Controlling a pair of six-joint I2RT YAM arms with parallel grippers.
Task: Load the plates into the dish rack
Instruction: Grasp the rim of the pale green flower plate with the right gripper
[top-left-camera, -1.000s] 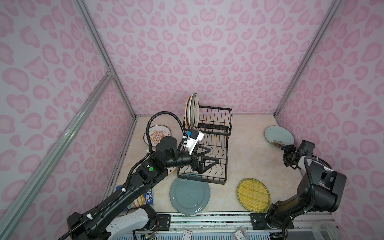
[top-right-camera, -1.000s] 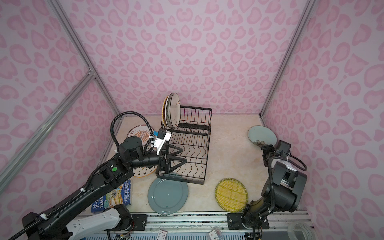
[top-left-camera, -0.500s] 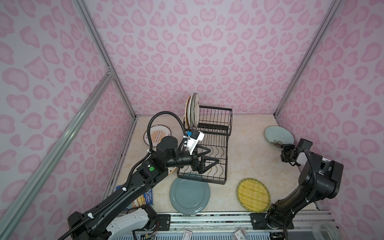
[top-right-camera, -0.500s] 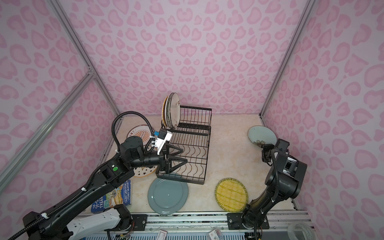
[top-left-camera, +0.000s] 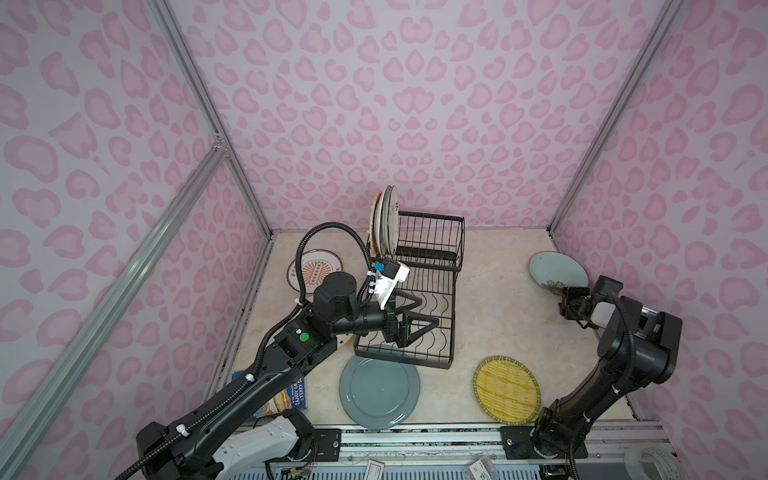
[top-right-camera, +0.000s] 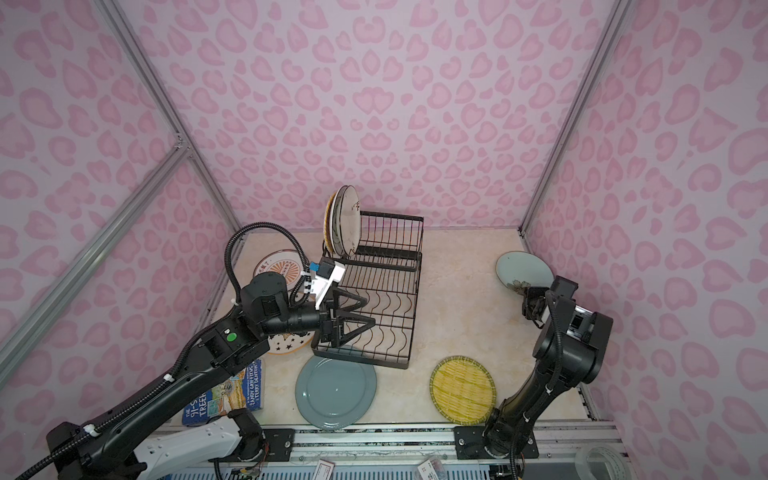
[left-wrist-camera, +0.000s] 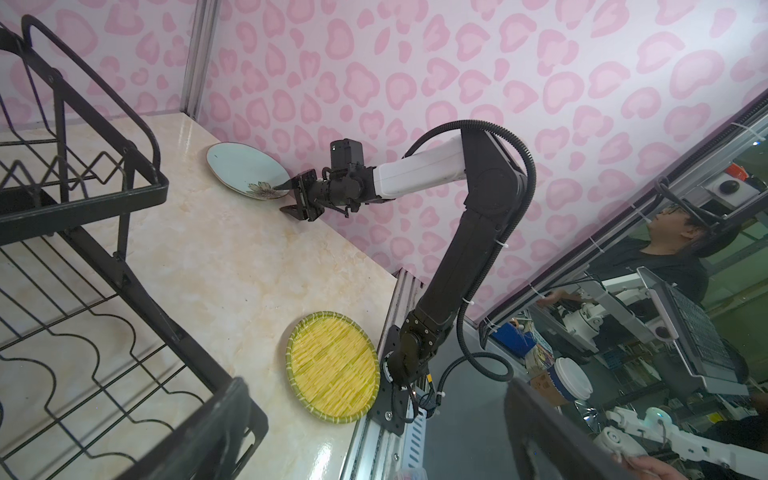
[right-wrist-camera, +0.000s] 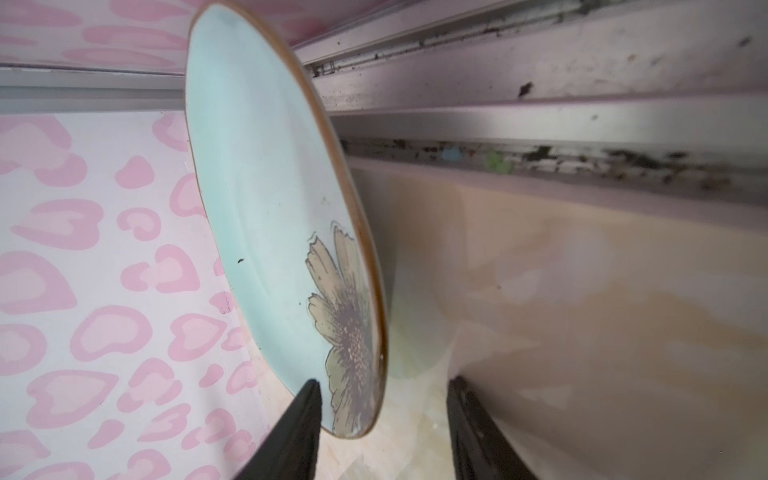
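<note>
Pale blue plate: I see it at the far right of the table, close to the wall, with a flower painted at its near rim.
Right gripper: my fingers are apart and straddle that flowered rim, one over the plate's face, the other clear of its underside. They are not clamped.
Left gripper: spread wide and holding nothing, it hovers over the dish rack's lower wavy wires.
Dish rack: black wire, mid-table. A few plates stand upright at the far left end of its raised tier.
Teal-grey plate: flat at the table's near edge, its far rim under the rack's corner.
Yellow woven plate: flat, near right.
Sunburst plate: flat, left of the rack.
</note>
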